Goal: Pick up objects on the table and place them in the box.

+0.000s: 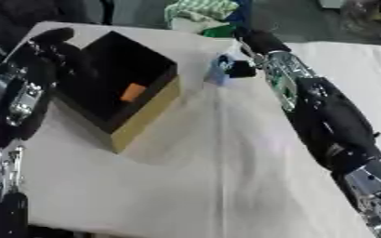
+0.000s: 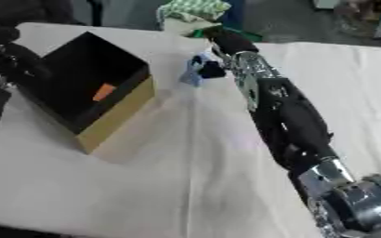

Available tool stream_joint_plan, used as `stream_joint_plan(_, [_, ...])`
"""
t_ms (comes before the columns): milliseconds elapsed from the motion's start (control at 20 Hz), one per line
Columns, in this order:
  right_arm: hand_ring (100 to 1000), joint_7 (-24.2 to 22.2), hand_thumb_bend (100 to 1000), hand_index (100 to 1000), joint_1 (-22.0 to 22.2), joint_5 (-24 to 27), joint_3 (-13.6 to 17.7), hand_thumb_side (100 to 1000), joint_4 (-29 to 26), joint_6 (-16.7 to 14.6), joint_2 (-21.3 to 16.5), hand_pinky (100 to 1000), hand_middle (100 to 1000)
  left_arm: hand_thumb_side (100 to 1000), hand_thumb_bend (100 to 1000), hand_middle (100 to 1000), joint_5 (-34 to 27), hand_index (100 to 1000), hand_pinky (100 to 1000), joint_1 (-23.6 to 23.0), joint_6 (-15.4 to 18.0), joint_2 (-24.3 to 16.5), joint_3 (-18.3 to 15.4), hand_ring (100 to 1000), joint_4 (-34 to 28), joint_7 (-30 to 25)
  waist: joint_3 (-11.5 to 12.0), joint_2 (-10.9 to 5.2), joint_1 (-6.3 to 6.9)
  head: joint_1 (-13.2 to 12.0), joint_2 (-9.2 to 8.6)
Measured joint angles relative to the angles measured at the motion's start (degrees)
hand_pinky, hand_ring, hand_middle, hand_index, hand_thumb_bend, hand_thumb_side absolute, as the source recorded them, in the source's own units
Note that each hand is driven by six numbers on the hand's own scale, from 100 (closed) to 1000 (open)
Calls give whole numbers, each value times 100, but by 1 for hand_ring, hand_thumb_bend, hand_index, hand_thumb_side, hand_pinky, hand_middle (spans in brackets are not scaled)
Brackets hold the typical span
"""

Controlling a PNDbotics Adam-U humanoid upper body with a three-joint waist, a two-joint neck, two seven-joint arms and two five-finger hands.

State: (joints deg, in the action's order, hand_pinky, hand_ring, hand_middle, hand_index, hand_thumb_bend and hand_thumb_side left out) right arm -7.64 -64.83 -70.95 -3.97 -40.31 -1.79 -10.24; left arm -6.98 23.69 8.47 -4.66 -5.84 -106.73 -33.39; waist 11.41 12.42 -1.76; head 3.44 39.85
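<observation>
left eye view: an orange piece (image 1: 133, 92) already lies in the box (image 1: 145, 114); the left hand (image 1: 51, 37) sits at the box's left side, its fingers unreadable.
right eye view: the right hand (image 2: 213, 69) reaches a blue object (image 2: 192, 76) beside the box, grip unclear; that object is yet to go in.
</observation>
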Motion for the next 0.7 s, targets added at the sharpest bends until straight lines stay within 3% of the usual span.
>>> stream_joint_plan(250, [866,-8,100,1000,0,1,-28,567,-10,17,38,901,959,648,100,638,4,887,717,0,11,0,0,619,1,-6,-8,-8,26,14,40])
stream_joint_plan(500, [861,-58,100,993,3,1,-34,727,-6,-43,75,887,943,649,100,639,27,887,717,0,22,0,0,619,6,-13,-10,-8,41,29,42])
stream_joint_plan(700, [854,-25,100,988,33,-38,-110,812,-8,-321,117,879,934,650,100,639,43,887,716,0,32,0,0,619,35,-22,-9,-8,53,31,43])
